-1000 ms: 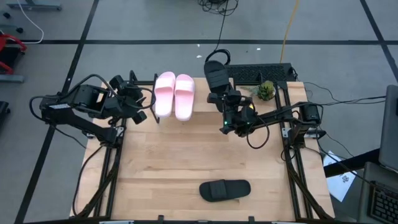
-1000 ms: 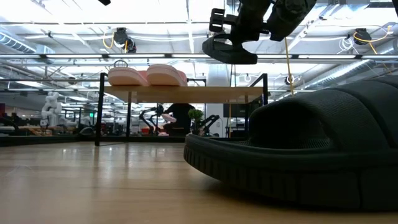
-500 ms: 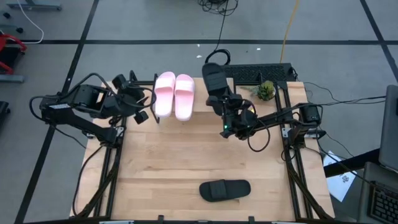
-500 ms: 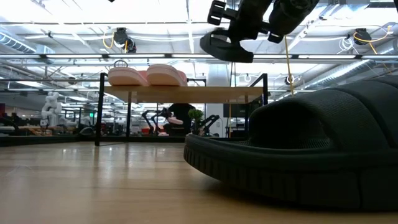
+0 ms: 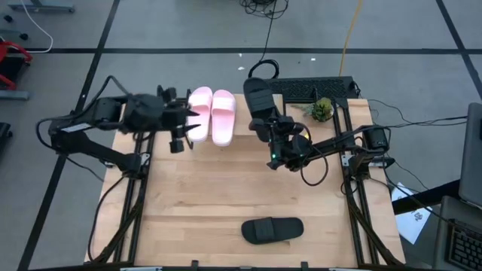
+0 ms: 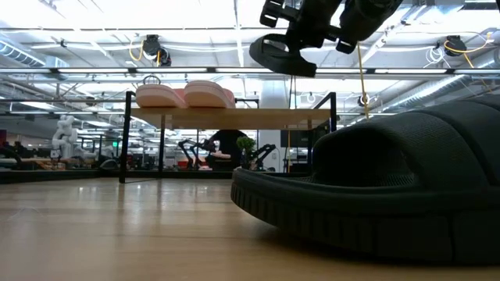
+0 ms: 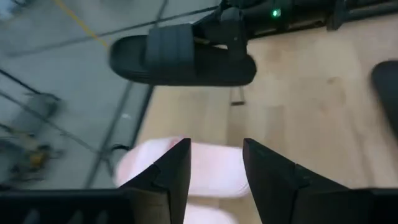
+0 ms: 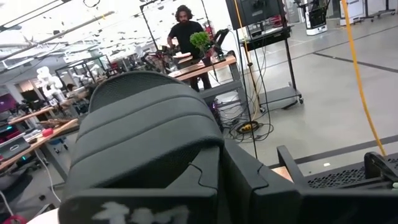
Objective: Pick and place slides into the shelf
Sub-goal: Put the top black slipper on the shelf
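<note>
The right claw [image 5: 273, 124] is closed on a matte black slide sandal [image 5: 258, 98], holding it up above the light wooden shelf [image 6: 234, 117]. The left claw [image 5: 181, 128], fingers apart and empty, seems to hover right over the pale pink pair of slides [image 5: 212, 114] on the shelf.

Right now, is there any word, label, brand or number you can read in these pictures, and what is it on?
None can be read.
The black sandal held by the right gripper, the black sandal on the table and the pink sandals show no marking.
Paper beside the table: print too small to read.
</note>
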Robot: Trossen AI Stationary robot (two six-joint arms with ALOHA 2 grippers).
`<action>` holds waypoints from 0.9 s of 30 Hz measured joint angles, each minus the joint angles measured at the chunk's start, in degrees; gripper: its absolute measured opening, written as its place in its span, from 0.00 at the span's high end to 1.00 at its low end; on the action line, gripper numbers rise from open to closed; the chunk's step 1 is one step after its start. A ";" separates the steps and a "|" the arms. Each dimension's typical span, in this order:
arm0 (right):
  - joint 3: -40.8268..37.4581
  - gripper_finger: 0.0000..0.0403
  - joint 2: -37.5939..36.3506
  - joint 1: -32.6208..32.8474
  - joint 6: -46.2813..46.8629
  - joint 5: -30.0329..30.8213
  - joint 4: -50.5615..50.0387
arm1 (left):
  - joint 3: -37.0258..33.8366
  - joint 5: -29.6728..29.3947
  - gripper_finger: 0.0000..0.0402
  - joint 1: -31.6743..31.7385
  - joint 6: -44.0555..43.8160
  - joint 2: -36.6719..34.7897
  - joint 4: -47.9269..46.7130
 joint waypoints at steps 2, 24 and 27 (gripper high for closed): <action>0.00 1.00 0.00 0.05 0.08 -0.01 -0.02 | -0.01 5.86 0.63 3.45 -1.56 1.62 0.73; 0.02 1.00 0.00 1.17 -2.91 0.01 0.00 | -0.09 12.95 0.63 14.07 -6.85 16.07 4.15; 0.04 1.00 0.00 1.38 -2.44 0.01 0.00 | -0.07 17.74 0.63 19.19 -6.96 13.96 10.15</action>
